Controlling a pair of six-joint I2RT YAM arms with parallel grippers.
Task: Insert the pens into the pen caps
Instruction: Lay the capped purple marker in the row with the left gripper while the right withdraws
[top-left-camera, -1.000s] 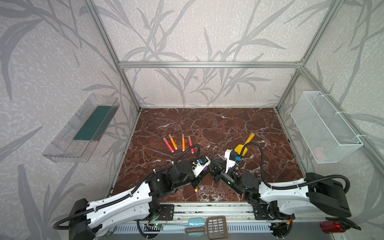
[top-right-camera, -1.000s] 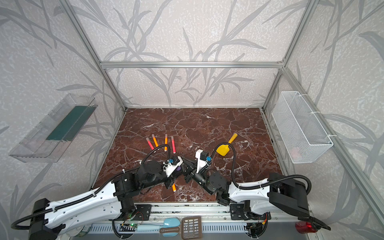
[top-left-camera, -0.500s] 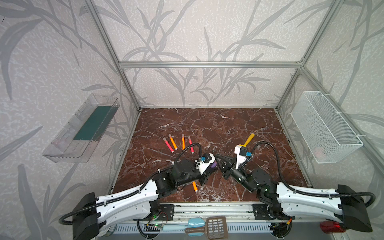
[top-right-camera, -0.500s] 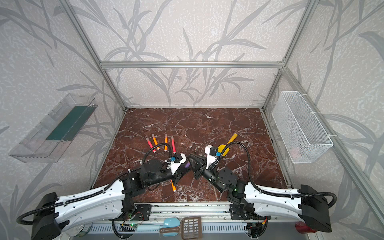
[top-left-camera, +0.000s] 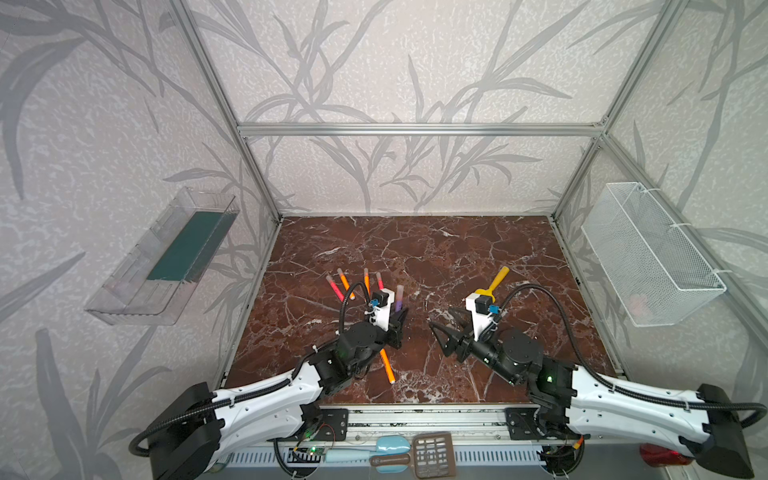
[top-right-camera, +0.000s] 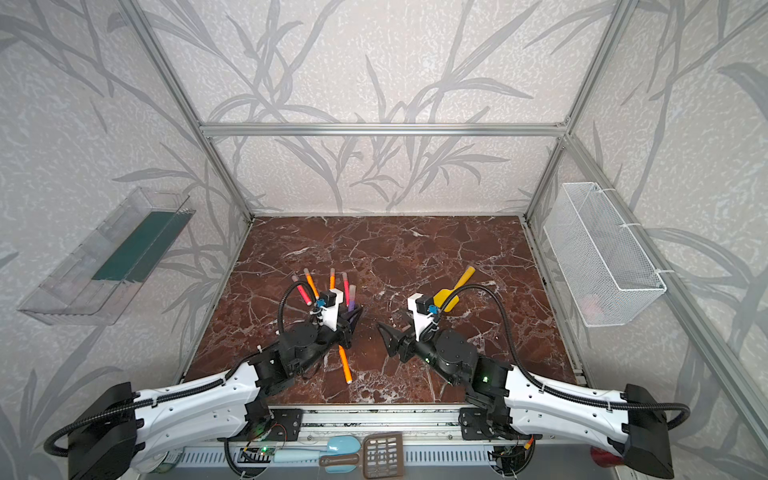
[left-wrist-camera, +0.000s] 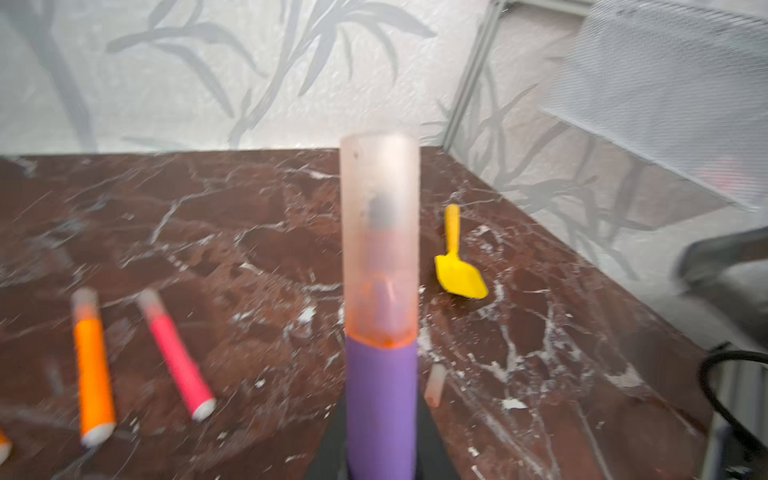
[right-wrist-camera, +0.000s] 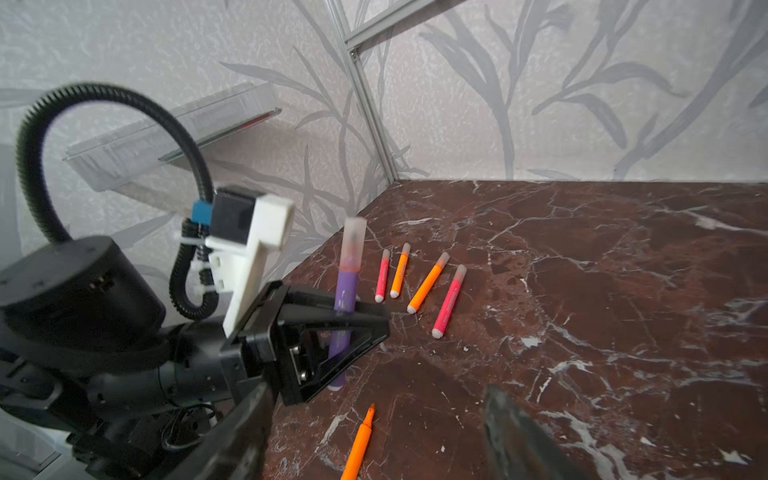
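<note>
- Left fingers (right-wrist-camera: 307, 309) are pinched on the purple pen (right-wrist-camera: 347, 286), low on the barrel. The pen stands near upright; whether its lower end rests on the bench (top-left-camera: 457, 249) I cannot tell.
- Pale cap (left-wrist-camera: 379, 232) sits over the purple pen's tip with its rim down on the barrel. The dark tip shows through the plastic.
- Changed: a second back the right fingers (top-left-camera: 441, 336) were up against the left ones at the pen. Now they are spread wide, holding and touching nothing, and stand well apart from the pen toward the right of the bench.
- Reading: the cap looks pushed on and let go, so I judge the purple pen done. Seating looks full, though the left wrist view is blurred.
- Capped pens (right-wrist-camera: 428, 289), two red-pink and two orange, lie in a loose row on the bench beyond the left fingers.
- Orange pen (top-left-camera: 386, 365) lies uncapped near the front edge, partly under the left arm. Its felt tip is bare in the right wrist view.
- Loose cap (left-wrist-camera: 435, 384) lies flat on the bench just beside the held pen, nearer than the yellow spatula (left-wrist-camera: 457, 266).
- Next, as a judgement: set the purple pen down, then pair the orange pen with the loose cap. The cap is small and lying on its side, so it may roll or slip when pinched.
</note>
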